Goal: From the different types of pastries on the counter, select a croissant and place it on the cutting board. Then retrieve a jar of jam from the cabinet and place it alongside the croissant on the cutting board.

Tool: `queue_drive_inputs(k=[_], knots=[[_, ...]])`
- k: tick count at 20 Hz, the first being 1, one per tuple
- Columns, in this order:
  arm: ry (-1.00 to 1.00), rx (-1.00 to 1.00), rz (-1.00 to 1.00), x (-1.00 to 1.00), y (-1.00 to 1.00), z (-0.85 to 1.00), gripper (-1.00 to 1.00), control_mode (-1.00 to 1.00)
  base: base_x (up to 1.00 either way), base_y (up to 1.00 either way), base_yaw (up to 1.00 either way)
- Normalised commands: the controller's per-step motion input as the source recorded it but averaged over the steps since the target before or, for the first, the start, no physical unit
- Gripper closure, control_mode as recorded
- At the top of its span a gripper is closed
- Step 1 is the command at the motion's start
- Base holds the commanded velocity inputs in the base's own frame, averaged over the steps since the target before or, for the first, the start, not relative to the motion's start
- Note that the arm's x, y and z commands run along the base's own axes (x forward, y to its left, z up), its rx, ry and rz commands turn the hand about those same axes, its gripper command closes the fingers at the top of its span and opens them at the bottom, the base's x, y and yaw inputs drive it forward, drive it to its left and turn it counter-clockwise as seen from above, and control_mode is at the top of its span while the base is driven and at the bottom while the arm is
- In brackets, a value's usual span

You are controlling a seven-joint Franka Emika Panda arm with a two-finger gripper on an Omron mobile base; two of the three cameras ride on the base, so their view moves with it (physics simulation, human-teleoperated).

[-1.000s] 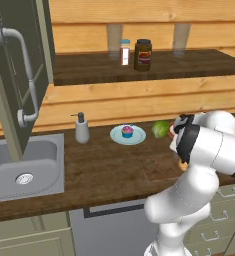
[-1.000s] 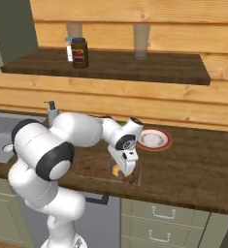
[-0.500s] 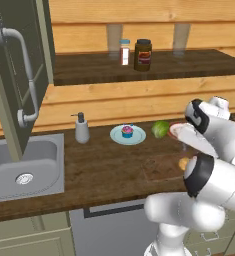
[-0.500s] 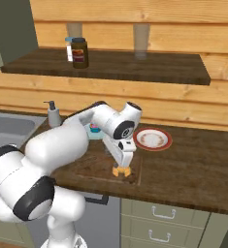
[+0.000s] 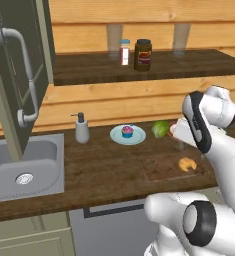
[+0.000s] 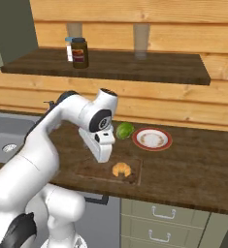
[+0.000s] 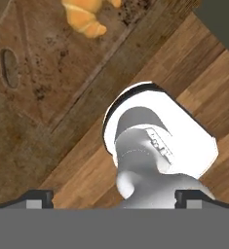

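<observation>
**Croissant down on the board, gripper lifted clear**

The croissant now lies on the cutting board, toward its right end, free of the robot. A second ago the gripper was low over the board with the pastry at its tips; half a second ago it stood right above the croissant; now it has risen and swung off, and its finger tips stand wide apart with nothing between them, so it is released and empty. In the hand view the croissant sits well apart from the gripper, at the top edge.

That reads as the first half of the task done. The cupcake rests untouched on its pale blue plate on the bench, beside a green fruit.

What is left is the jam. The cabinet door stands open at the left, and on the shelf stand a white bottle and a taller dark jar with a red label; I cannot make out a small orange-brown jar there. The arm will likely reach down toward the green fruit next.
</observation>
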Motion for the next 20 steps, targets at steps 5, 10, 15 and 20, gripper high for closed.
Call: queue_drive_inputs(k=[5,10,15,20], knots=[[0.02,-0.05,0.09,-0.36,0.75,0.28,-1.0,-1.0,0.0,0.0,0.0],[0.0,-0.05,0.1,-0.23,0.5,-0.04,-1.0,-1.0,0.0,0.0,0.0],[0.0,-0.02,0.07,-0.06,0.12,-0.1,-1.0,-1.0,0.0,0.0,0.0],[-0.16,0.0,0.07,-0.37,0.0,0.0,-1.0,-1.0,0.0,0.0,0.0]])
